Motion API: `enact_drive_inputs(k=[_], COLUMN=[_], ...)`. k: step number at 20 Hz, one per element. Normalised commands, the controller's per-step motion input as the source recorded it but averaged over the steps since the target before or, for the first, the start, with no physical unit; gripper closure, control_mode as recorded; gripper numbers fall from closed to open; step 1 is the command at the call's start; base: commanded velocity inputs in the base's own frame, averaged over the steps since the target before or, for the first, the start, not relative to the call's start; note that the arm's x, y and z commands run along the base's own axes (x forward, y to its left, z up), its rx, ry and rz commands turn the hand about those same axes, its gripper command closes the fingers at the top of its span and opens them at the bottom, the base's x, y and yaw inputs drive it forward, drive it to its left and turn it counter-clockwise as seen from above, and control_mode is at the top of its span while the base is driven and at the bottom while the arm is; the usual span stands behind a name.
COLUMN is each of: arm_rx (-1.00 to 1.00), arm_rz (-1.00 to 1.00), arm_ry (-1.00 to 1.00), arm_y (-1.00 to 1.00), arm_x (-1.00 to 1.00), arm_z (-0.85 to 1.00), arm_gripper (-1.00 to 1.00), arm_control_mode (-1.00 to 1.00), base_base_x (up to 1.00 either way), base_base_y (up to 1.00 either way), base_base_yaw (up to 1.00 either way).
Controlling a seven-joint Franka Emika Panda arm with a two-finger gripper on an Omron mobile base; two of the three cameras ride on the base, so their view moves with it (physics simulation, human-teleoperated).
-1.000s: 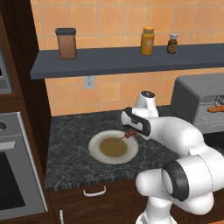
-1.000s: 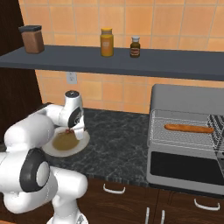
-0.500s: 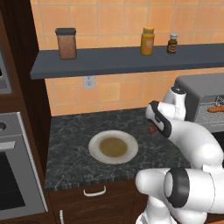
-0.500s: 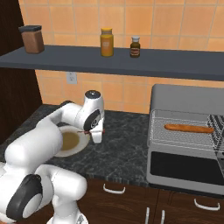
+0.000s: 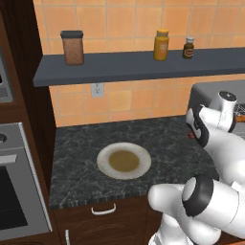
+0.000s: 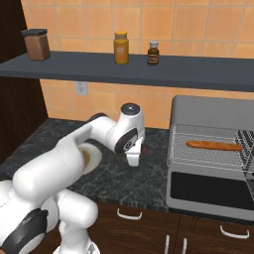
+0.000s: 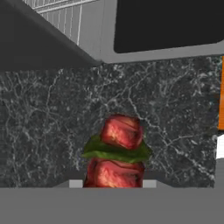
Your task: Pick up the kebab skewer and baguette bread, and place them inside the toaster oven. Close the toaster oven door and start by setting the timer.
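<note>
Claw swung right off round plate | pinching glossy chunky kebab skewer | above speckled counter

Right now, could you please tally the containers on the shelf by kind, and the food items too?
Brown canister: 1
Yellow jar: 1
Small dark bottle: 1
Baguette: 1
Skewer: 1
Total: 5
</note>
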Motion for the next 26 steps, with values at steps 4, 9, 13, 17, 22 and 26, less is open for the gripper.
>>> enact_drive_inputs(k=[4,9,13,17,22,26], arm_rx=[0.0,0.0,0.0,0.0,0.0,0.0], arm_rz=[-0.11,-0.1,-0.08,-0.08,-0.04,0.0], arm_ry=[-0.06,-0.07,-0.1,-0.1,-0.05,0.0], arm_y=[-0.96,-0.9,-0.7,-0.84,-0.84,-0.51], arm_x=[-0.23,-0.16,-0.03,0.04,0.22,0.6], arm_z=[0.49,0.29,0.02,0.07,0.01,-0.08], arm_gripper=[1.0,1.0,1.0,1.0,1.0,1.0], arm_control_mode=[-1.0,-1.0,-1.0,-1.0,-1.0,-1.0], base_base_x=[0.0,0.0,0.0,0.0,0.0,0.0], base_base_y=[0.0,0.0,0.0,0.0,0.0,0.0], base_base_yaw=[0.0,0.0,0.0,0.0,0.0,0.0])
